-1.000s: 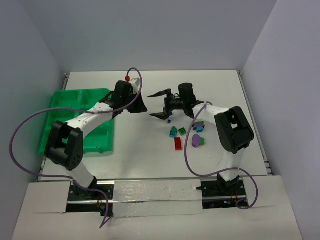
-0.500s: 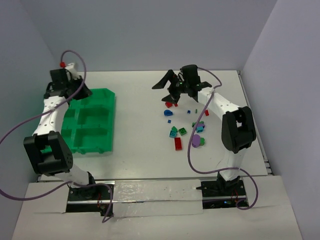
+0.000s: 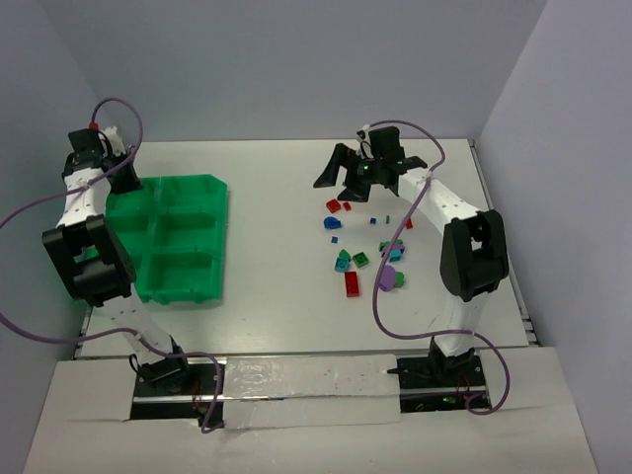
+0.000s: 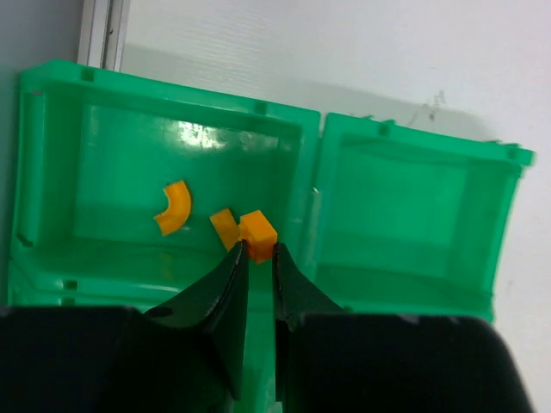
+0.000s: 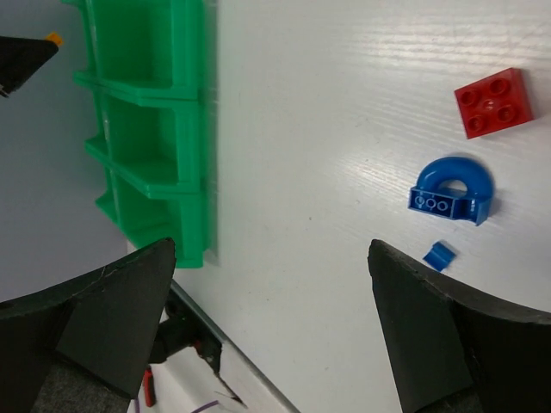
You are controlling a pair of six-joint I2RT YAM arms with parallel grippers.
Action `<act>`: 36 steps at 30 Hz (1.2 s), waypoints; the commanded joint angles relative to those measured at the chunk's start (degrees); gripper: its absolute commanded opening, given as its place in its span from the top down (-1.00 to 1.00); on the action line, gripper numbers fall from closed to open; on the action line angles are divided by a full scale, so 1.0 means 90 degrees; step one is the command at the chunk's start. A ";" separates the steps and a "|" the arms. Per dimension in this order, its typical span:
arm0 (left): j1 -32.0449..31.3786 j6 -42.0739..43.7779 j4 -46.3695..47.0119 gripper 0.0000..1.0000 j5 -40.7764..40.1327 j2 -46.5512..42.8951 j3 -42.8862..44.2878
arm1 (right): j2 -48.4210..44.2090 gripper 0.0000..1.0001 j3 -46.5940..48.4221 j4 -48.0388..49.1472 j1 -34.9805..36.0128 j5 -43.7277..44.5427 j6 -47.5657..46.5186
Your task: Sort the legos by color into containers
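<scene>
My left gripper (image 4: 258,251) is shut on a small orange lego (image 4: 256,231) and holds it over the back left compartment of the green tray (image 4: 308,185). That bin holds an orange curved piece (image 4: 174,207) and another orange piece (image 4: 223,227). In the top view the left gripper (image 3: 125,181) is at the tray's (image 3: 224,237) far left corner. My right gripper (image 3: 341,186) is open and empty, above the table behind the loose legos. A red brick (image 5: 492,101), a blue arch (image 5: 452,191) and a tiny blue piece (image 5: 440,255) lie in front of the gripper (image 5: 271,258).
More loose legos lie right of centre: a red plate (image 3: 352,283), a green brick (image 3: 361,260), a teal brick (image 3: 343,260), a purple piece (image 3: 388,279), another red piece (image 3: 408,223). The tray's other compartments that show look empty. Walls close in on the left and right.
My left arm has swung from the table's middle to the far left corner of the tray, carrying the orange lego. My right gripper has drawn back from the pile, still open.
</scene>
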 commanded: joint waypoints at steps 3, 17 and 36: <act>0.0047 0.0394 0.0187 0.91 -0.0646 0.0494 0.0483 | -0.0355 -1.00 0.0388 -0.0136 -0.0269 -0.0182 -0.0626; 0.0061 0.0534 0.0338 -0.05 -0.0799 0.0744 0.0562 | -0.0249 -1.00 0.0485 -0.0283 -0.0327 -0.0059 -0.0757; -0.1020 0.0803 0.0606 -0.28 0.0738 -0.0977 0.0192 | -0.0971 -1.00 0.0192 -0.0943 -0.0327 0.1237 -0.2412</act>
